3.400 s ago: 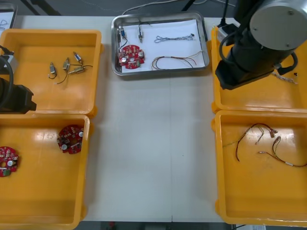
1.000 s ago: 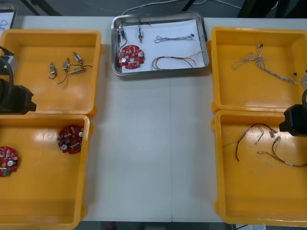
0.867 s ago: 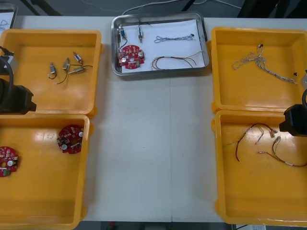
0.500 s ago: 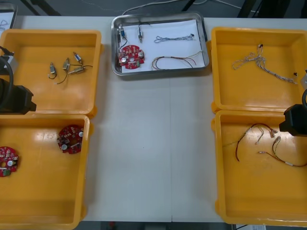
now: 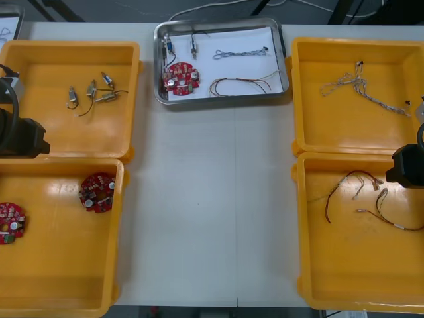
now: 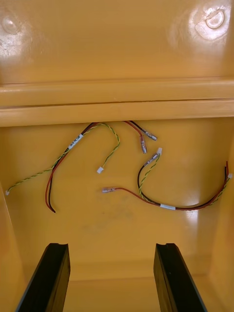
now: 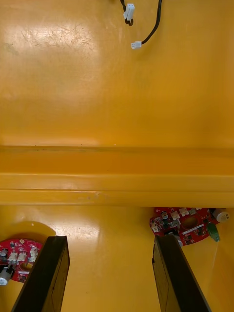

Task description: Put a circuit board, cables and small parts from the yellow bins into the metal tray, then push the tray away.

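**Dial:** centred on the table (image 5: 212, 199), 12 o'clock far.

**Change noted:** 3.4 s ago the right arm (image 5: 407, 165) loomed over the bin at 2 o'clock. It has since drawn back to the table edge at 3 o'clock and has not stirred in the last second. The left arm (image 5: 20, 136) stays parked at 9 o'clock, and the metal tray (image 5: 285, 66) has not shifted.

**Reading:** the tray is loaded and sits at the far edge, so the task looks finished or very nearly so.

**Count, near to far**
- Yellow bins (image 5: 120, 218): four.
- Bin at 8 o'clock: two red circuit boards (image 5: 97, 192).
- Bin at 4 o'clock: red and yellow cables (image 6: 167, 207), two.
- Right gripper (image 6: 111, 246): fingers spread, nothing between them, over the 4 o'clock bin with those cables ahead of it.
- Left gripper (image 7: 111, 241): fingers likewise spread and empty, over the 8 o'clock bin beside the wall shared with the next bin.
- Bin at 10 o'clock: four small metal parts (image 5: 91, 89).
- Bin at 2 o'clock: a loose bunch of blue and white cables (image 5: 361, 85), number not readable.
- Metal tray at 12 o'clock:
  - one tray board (image 5: 181, 76)
  - two tray parts (image 5: 194, 45)
  - one pale tray cable (image 5: 240, 53)
  - one reddish tray cable (image 5: 242, 83)
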Controlling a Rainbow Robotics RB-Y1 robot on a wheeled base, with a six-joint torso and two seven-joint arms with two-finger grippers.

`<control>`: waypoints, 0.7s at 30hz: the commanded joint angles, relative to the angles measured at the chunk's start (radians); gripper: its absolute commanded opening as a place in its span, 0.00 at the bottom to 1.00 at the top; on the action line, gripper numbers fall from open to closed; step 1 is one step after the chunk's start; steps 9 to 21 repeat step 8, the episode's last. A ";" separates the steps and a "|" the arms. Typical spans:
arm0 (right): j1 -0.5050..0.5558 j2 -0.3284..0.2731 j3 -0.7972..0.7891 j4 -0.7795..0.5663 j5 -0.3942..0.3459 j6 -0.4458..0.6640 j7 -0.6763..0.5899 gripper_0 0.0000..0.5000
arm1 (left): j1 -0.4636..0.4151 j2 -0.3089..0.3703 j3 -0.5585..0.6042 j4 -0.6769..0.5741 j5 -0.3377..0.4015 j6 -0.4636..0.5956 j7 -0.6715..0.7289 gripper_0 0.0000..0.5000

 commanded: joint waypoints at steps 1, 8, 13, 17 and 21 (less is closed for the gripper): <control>0.013 0.008 -0.028 -0.032 0.008 0.000 0.040 1.00 | 0.012 -0.009 0.030 -0.031 0.003 0.006 0.091 1.00; 0.013 0.008 -0.028 -0.032 0.008 0.000 0.040 1.00 | 0.012 -0.009 0.030 -0.031 0.003 0.006 0.091 1.00; 0.013 0.008 -0.028 -0.032 0.008 0.000 0.040 1.00 | 0.012 -0.009 0.030 -0.031 0.003 0.006 0.091 1.00; 0.013 0.008 -0.028 -0.032 0.008 0.000 0.040 1.00 | 0.012 -0.009 0.030 -0.031 0.003 0.006 0.091 1.00; 0.013 0.008 -0.028 -0.032 0.008 0.000 0.040 1.00 | 0.012 -0.009 0.030 -0.031 0.003 0.006 0.091 1.00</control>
